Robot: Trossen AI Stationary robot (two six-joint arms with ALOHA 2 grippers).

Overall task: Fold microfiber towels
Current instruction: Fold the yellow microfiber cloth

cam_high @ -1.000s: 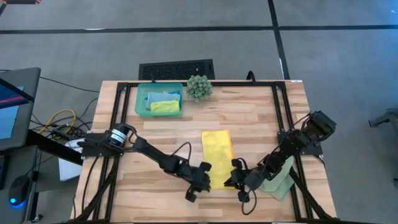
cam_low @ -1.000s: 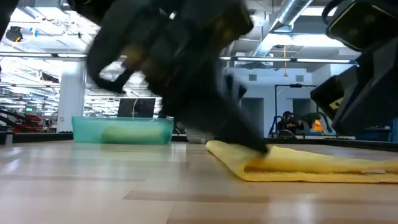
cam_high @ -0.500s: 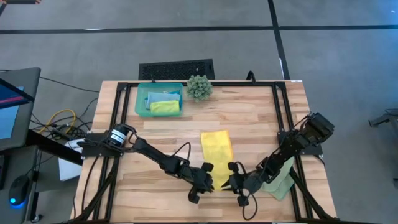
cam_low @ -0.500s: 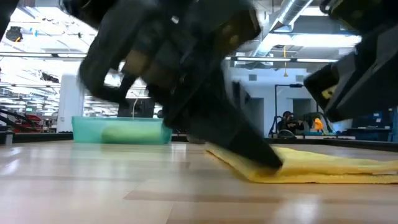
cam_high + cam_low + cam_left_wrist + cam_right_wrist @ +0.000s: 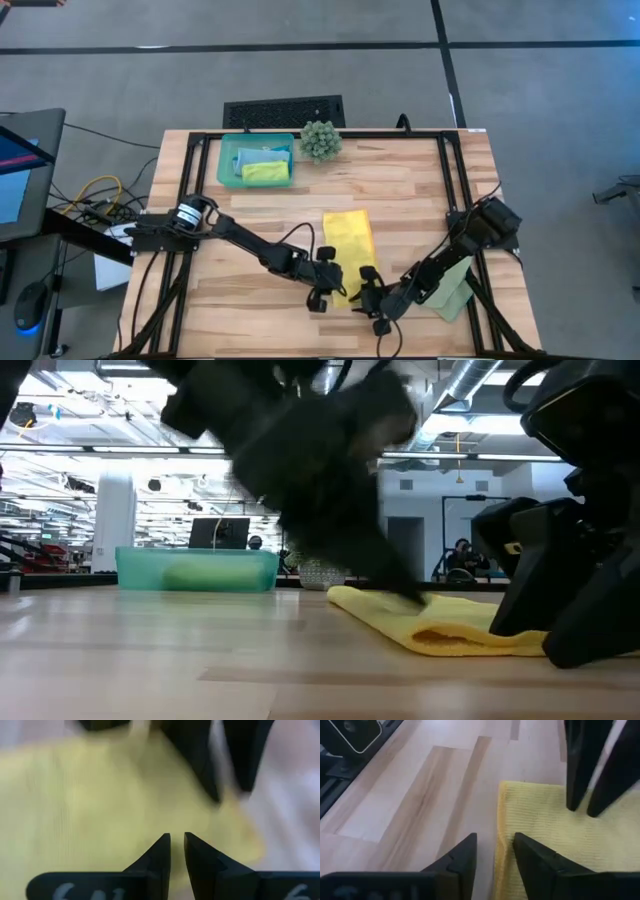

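A yellow microfiber towel [image 5: 348, 240] lies as a long folded strip on the wooden table, running from far to near. My left gripper [image 5: 328, 290] stands at the strip's near end from the left, its fingers nearly together [image 5: 177, 845]. My right gripper [image 5: 366, 293] comes in from the right. It is open [image 5: 495, 847], with one finger on either side of the towel's near edge [image 5: 498, 820]. A pale sage green towel [image 5: 455, 290] lies under my right arm. Blue and lime green towels lie in the teal tray [image 5: 228, 165]. My left gripper rests the ends of its shut fingers [image 5: 573, 802] on the yellow towel's upper face [image 5: 425, 605], close to the near end. The fingers slant down from the table's left. The towel lies on the table beneath them. My right gripper's fingers straddle the towel's near edge; whether they touch it, I cannot tell.
The teal tray stands at the far left of the table, and a spiky green ball plant [image 5: 320, 140] stands beside it. Black frame rails [image 5: 448, 180] run along the table's sides. Bare wood [image 5: 250, 310] lies near the front left.
My right gripper has moved down and toward the table's left, up to the yellow towel's near end. My left gripper has rolled a little about its own line and stays at the towel's near end. The towel keeps its place on the table.
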